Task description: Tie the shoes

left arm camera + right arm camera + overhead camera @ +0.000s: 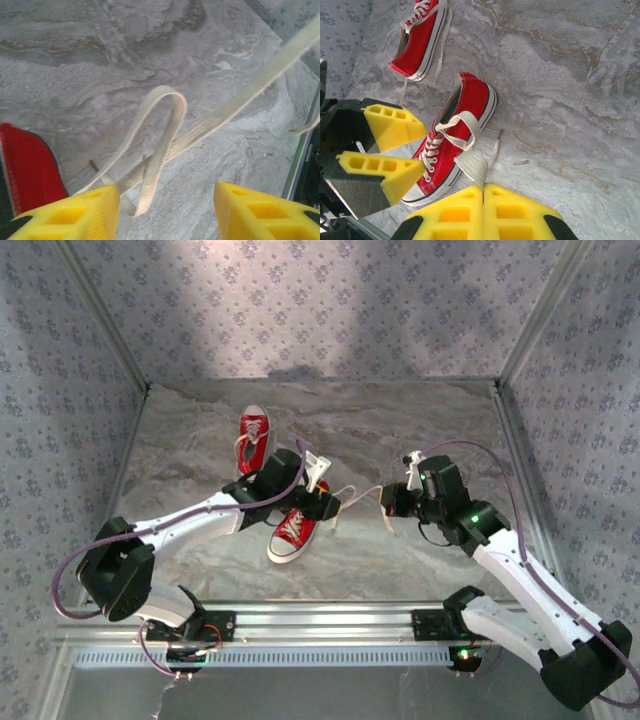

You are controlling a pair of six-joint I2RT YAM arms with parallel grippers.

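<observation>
Status at inspection, from the top view.

Left pincer (pixel 325 502): my jaws stand partly open and I have hold of nothing. In my left wrist view a loop (pixel 161 140) of white lace stands just ahead of the gap, unclamped.

Right pincer (pixel 483 197): my jaws are fully closed, pinching one flat end of the lace (pixel 472 167). That strand runs taut toward 9 o'clock, back to the near shoe (pixel 295 530).

Location of items: the near shoe lies on the table (pixel 430 430) under my left wrist, with my right pincer at its 3 o'clock. The far shoe (pixel 254 437) lies at its 11 o'clock, well apart from my right pincer.

Progress, in my judgement: early to middle of the first shoe. A loop is formed and one end is tensioned, but no knot or bow is visible. The far shoe's laces trail loose on the table, untouched. Outstanding: close the bow on the near shoe, then the whole of the far shoe.
</observation>
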